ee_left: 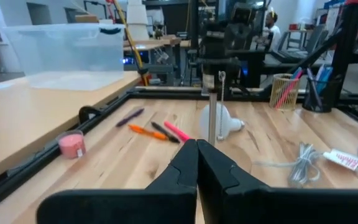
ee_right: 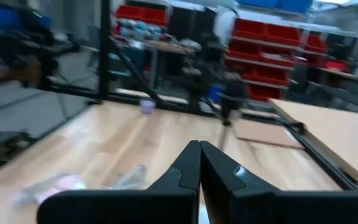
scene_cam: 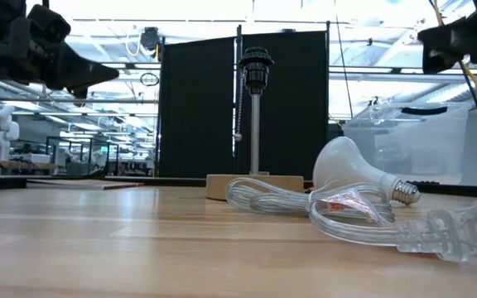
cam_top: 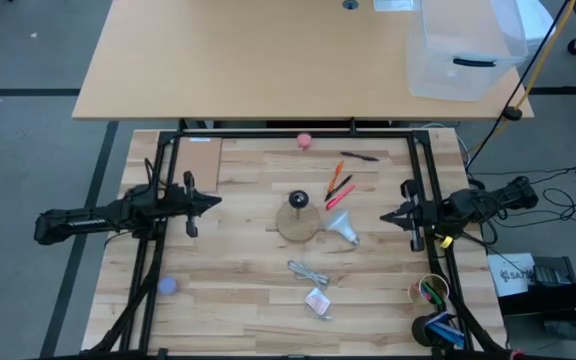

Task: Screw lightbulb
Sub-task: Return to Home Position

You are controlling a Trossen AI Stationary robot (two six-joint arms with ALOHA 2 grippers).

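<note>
The lightbulb (cam_top: 345, 228) is seen lying on its side on the wooden table (cam_top: 238, 300), just beside the lamp's round wooden base (cam_top: 298, 226) and clear of the socket post (scene_cam: 255, 70). The left gripper (cam_top: 215, 200) is held over the table's left side, fingers pressed together on nothing. The right gripper (cam_top: 387, 216) is held opposite, likewise closed and empty.

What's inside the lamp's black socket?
No bulb sticks out of the socket; its inside is hidden. The lightbulb lies on the table.
</note>
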